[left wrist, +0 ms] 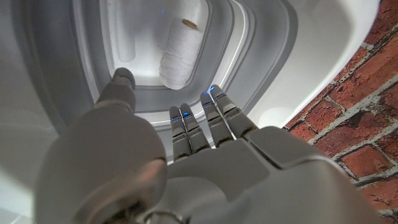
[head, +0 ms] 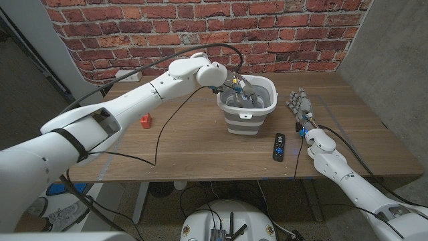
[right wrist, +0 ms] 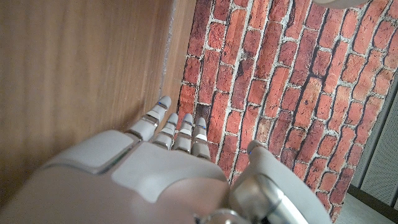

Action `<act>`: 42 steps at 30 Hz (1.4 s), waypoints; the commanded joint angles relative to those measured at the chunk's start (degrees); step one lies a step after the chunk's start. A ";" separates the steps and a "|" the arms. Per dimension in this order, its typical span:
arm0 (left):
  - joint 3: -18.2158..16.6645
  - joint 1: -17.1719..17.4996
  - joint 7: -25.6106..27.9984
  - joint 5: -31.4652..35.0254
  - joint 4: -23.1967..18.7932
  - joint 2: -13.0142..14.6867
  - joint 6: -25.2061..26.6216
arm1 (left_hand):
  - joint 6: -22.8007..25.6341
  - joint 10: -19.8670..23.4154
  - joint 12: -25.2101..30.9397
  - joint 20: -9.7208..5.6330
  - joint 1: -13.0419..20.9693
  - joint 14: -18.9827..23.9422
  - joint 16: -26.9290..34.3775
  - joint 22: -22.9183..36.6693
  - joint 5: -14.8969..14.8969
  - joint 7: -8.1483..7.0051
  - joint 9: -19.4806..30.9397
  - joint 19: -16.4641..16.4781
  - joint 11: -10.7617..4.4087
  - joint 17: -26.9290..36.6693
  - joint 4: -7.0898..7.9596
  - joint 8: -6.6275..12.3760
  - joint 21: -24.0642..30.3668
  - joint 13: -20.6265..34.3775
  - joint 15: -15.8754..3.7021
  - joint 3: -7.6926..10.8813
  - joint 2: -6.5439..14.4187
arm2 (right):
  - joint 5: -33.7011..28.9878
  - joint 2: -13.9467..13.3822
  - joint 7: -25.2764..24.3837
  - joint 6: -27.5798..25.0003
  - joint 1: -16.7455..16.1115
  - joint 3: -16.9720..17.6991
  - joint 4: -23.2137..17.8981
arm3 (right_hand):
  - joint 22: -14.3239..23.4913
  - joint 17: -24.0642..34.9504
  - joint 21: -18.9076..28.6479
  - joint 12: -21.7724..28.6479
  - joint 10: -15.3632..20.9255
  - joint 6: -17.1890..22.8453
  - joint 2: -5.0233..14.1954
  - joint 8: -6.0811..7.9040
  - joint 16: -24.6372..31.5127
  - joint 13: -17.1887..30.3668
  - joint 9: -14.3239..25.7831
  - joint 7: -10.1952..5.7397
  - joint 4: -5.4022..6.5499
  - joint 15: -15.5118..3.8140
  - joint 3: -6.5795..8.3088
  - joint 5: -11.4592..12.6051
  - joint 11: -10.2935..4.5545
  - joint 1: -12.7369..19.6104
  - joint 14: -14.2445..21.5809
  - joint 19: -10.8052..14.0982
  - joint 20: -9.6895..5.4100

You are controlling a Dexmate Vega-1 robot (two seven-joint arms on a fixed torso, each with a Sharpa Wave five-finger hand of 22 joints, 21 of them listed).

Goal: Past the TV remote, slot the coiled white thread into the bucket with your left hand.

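A white spool of coiled thread [left wrist: 179, 55] lies on its side on the floor of the grey-and-white bucket [head: 249, 115]. My left hand [head: 245, 93] reaches down into the bucket's mouth, and in the left wrist view this hand [left wrist: 180, 134] hovers above the spool with its fingers apart, holding nothing. The black TV remote [head: 279, 147] lies on the table in front of the bucket, to its right. My right hand [head: 300, 107] stands by the table's right side, fingers extended and empty; the right wrist view shows that hand [right wrist: 168, 140] pointing toward the brick wall.
A small red object [head: 145, 121] stands on the table left of the bucket. A black cable [head: 160, 140] trails across the table's left half. The brick wall [head: 200, 33] runs behind the table. The bucket's inner wall [left wrist: 273, 50] surrounds my left hand.
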 commanded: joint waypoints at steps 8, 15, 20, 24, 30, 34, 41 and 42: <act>-2.18 0.53 -0.28 0.17 -4.54 1.99 1.44 | -1.43 -2.02 -0.14 -1.91 -1.22 -1.93 -0.42 -0.34 -0.22 0.38 0.00 -1.37 0.78 -0.83 -0.08 -1.48 -1.00 -1.15 -4.63 -0.73 -0.36 | -0.15 -0.01 -0.16 0.21 -0.27 -0.06 -0.36 | 0.24 0.18 -0.30 0.49 0.30 0.15 2.52 0.18 0.51 0.05 0.12 -0.05 -0.46 -0.21 -0.04 -0.17 -0.10 -0.69 -0.36 0.40 0.13; -3.63 1.20 0.57 0.32 -6.29 2.72 2.58 | -1.68 -2.33 -0.05 -1.92 -1.27 -2.08 -0.34 -0.43 -0.22 0.56 -0.01 -1.49 0.81 -1.04 -0.09 -1.83 -1.11 -1.51 -4.57 -0.72 -0.19 | -0.19 -0.34 -0.12 0.12 -0.41 0.01 -0.73 | 0.24 0.17 -0.29 0.46 0.20 0.16 2.52 0.19 0.53 0.05 0.12 -0.06 -0.48 -0.23 -0.03 -0.17 -0.09 -0.69 -0.36 0.42 0.15; -4.81 1.65 0.98 -0.33 -7.55 3.09 3.30 | -1.68 -2.42 0.02 -1.94 -1.54 -1.99 -0.20 -0.48 -0.24 0.64 -0.01 -1.56 0.82 -1.10 0.05 -1.97 -1.18 -1.72 -4.54 -0.76 -0.02 | -0.21 -0.64 -0.05 -0.03 -0.55 0.07 -1.05 | 0.24 0.17 -0.31 0.44 0.16 0.09 2.52 0.16 0.52 0.05 0.12 0.00 -0.50 -0.20 -0.03 -0.18 -0.09 -0.69 -0.41 0.38 0.18; -5.72 2.10 1.61 -0.71 -8.42 3.31 4.19 | -1.56 -2.51 0.11 -1.75 -1.88 -2.01 -0.09 -0.52 -0.24 0.62 -0.01 -1.81 0.99 -1.11 0.29 -2.09 -1.30 -1.96 -4.44 -0.73 0.38 | -0.30 -1.00 -0.08 -0.16 -0.75 0.13 -1.53 | 0.24 0.17 -0.31 0.44 0.16 0.09 2.52 0.17 0.51 0.05 0.12 -0.01 -0.51 -0.17 -0.03 -0.18 -0.07 -0.69 -0.43 0.38 0.18; -7.03 2.76 2.15 -1.50 -9.51 3.72 5.85 | -1.34 -2.71 0.19 -1.73 -2.35 -2.10 -0.02 -0.58 -0.24 0.64 0.00 -1.98 1.27 -1.17 0.55 -2.25 -1.41 -2.34 -4.32 -0.57 0.95 | -0.42 -1.35 -0.26 -0.07 -1.09 0.29 -2.12 | 0.24 0.17 -0.33 0.48 0.23 0.03 2.50 0.15 0.49 0.05 0.12 0.08 -0.56 -0.55 -0.03 -0.18 0.02 -0.68 -0.54 0.30 -0.03; -8.07 3.79 3.52 -1.43 -10.94 4.17 7.59 | -1.21 -3.51 0.09 -1.61 -3.03 -2.46 -0.07 -0.66 -0.28 0.74 0.01 -2.58 1.48 -1.26 0.84 -2.50 -1.69 -2.79 -3.95 -0.47 1.43 | -0.53 -1.70 -0.58 -0.23 -1.52 0.39 -2.99 | 0.24 0.12 -0.35 0.49 0.24 0.06 2.52 0.16 0.46 0.04 0.12 0.11 -0.59 -0.68 0.05 -0.17 0.11 -0.64 -0.52 0.26 -0.22; -10.00 5.66 5.24 -2.87 -12.67 5.25 10.03 | -1.11 -3.89 0.23 -1.35 -4.03 -2.80 0.00 -0.74 -0.31 1.01 0.04 -3.00 1.82 -1.26 1.39 -2.87 -1.87 -3.39 -3.63 -0.22 2.52 | -0.84 -2.20 -1.02 -0.44 -2.00 0.47 -4.21 | 0.24 0.00 -0.35 0.48 0.23 -0.01 2.49 0.14 0.38 0.04 0.12 0.20 -0.57 -0.73 0.16 -0.15 0.16 -0.65 -0.52 0.24 -0.37; -10.37 6.07 5.54 -3.11 -13.07 5.52 10.49 | -1.01 -3.90 0.28 -1.36 -4.36 -2.88 0.02 -0.75 -0.34 1.04 0.05 -3.03 1.83 -1.23 1.60 -2.90 -1.89 -3.50 -3.61 -0.20 2.83 | -0.84 -2.26 -1.06 -0.53 -2.06 0.48 -4.37 | 0.23 0.01 -0.34 0.48 0.23 -0.02 2.47 0.14 0.39 0.04 0.12 0.23 -0.55 -0.80 0.15 -0.16 0.17 -0.68 -0.52 0.25 -0.38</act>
